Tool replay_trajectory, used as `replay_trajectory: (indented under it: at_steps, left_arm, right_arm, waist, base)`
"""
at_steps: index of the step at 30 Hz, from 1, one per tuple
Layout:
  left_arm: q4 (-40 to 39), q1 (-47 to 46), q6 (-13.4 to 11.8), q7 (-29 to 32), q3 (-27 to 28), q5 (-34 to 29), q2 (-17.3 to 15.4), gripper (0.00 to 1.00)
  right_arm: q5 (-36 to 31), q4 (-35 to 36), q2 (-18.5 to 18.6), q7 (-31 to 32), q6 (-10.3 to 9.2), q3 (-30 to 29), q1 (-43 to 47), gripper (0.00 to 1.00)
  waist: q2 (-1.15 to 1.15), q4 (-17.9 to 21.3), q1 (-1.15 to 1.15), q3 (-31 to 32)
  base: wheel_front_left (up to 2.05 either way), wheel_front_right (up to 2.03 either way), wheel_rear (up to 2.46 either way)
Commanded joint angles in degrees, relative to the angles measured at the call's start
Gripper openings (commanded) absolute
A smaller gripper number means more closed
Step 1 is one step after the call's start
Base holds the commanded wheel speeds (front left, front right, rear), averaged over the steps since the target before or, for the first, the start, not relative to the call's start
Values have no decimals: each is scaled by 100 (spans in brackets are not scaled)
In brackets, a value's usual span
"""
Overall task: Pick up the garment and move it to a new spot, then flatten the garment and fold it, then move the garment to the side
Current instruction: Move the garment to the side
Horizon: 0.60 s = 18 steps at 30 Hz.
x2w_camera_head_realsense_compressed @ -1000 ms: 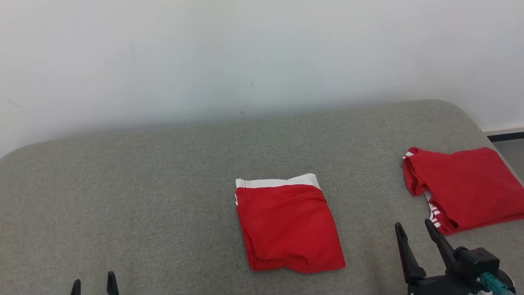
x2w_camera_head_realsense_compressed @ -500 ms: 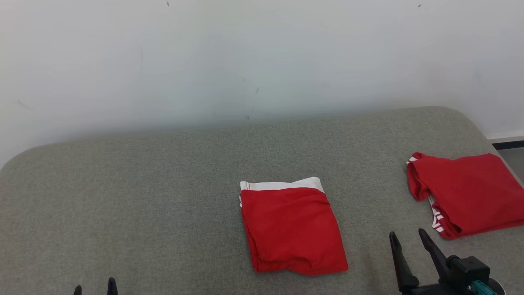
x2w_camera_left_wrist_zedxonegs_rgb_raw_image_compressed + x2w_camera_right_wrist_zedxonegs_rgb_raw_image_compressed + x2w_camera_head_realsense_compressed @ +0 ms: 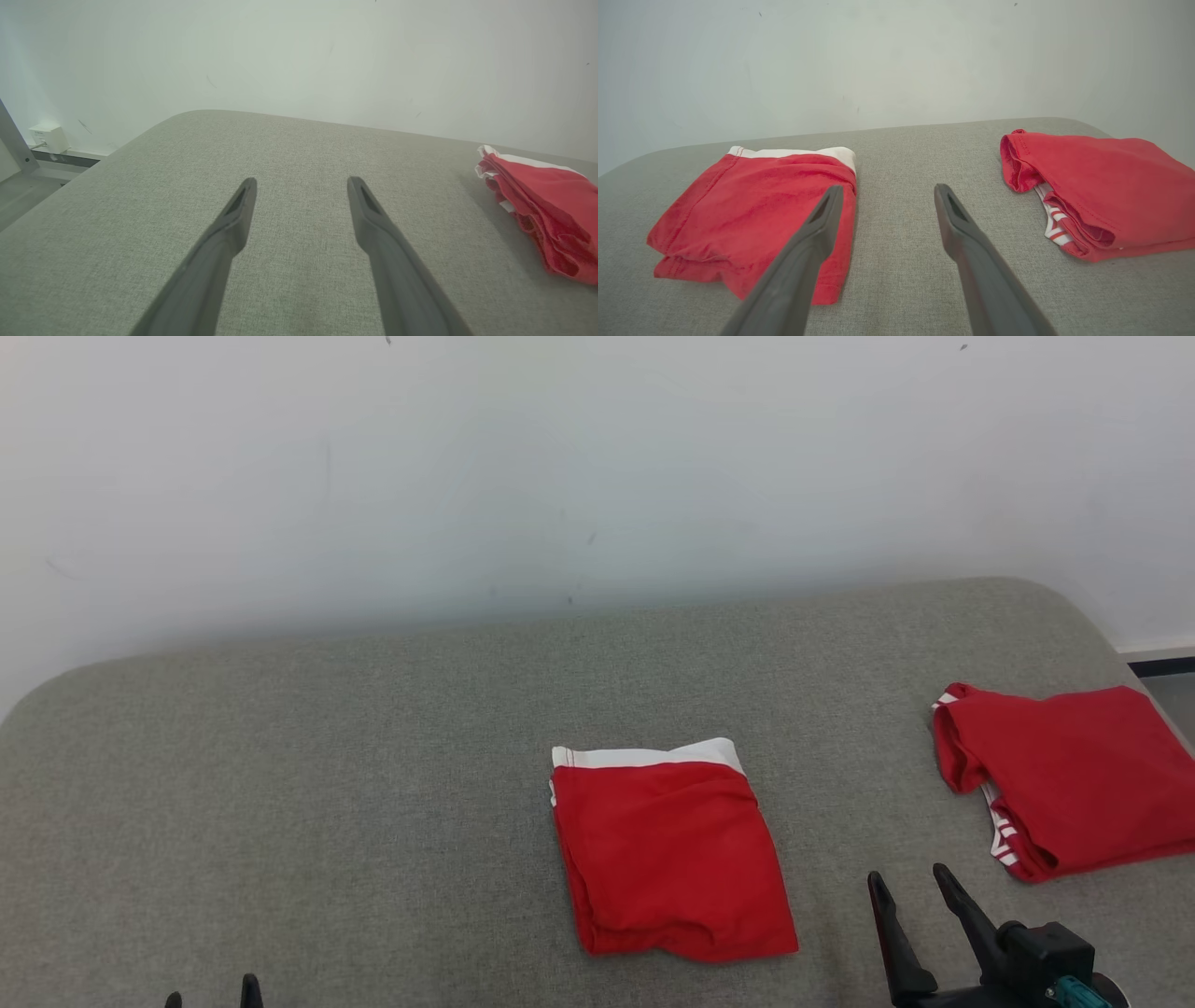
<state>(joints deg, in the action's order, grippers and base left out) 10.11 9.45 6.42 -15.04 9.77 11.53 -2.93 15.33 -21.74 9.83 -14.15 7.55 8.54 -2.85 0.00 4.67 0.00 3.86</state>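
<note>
We see the garment (image 3: 667,854) lying folded into a roughly square packet on the grey cushion (image 3: 327,756), a little right of the middle. It is bright red, with a white band along its far edge. The layered fold edges show along its left and near sides, and the near edge is slightly wavy. Its top face is mostly smooth, with a few shallow creases. In the right wrist view the garment (image 3: 752,219) sits low and flat on the fabric.

To the far right, near the cushion's rounded corner, lies a second cloth (image 3: 1064,779), also red, loosely folded, with red-and-white striped trim peeping out at its near left edge. It is well apart from the garment, with bare cushion between them. A plain white wall (image 3: 560,457) rises behind.

The right gripper (image 3: 906,873) is at the near right, pointing at the gap between the two red pieces. Its fingers are spread apart with bare cushion showing between them (image 3: 888,186). The left gripper (image 3: 211,989) is at the near left, well away from the garment, and its fingers are likewise parted above bare cushion (image 3: 301,179)
</note>
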Motion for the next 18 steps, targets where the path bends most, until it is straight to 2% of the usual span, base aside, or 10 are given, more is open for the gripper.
replay_trajectory:
  at_steps: [1, 14, 18]
  left_arm:
    - [9, -6, -3, -16, 18, -56, 8, 100]
    - [-5, -80, 19, -16, -35, -52, 8, 100]
    - [-41, -89, 26, -16, -89, -54, 7, 100]
  right_arm:
    - [58, -16, 18, -31, -15, 19, -52, 100]
    - [82, -17, 94, -19, -15, 37, -151, 100]
    - [160, 47, 133, 319, -15, 91, -237, 100]
  waist:
    - [0, -9, 0, -5]
    - [0, -158, 0, -70]
    - [0, -246, 0, -112]
  base:
    - [0, 0, 0]
    - [0, 0, 0]
    - [0, 0, 0]
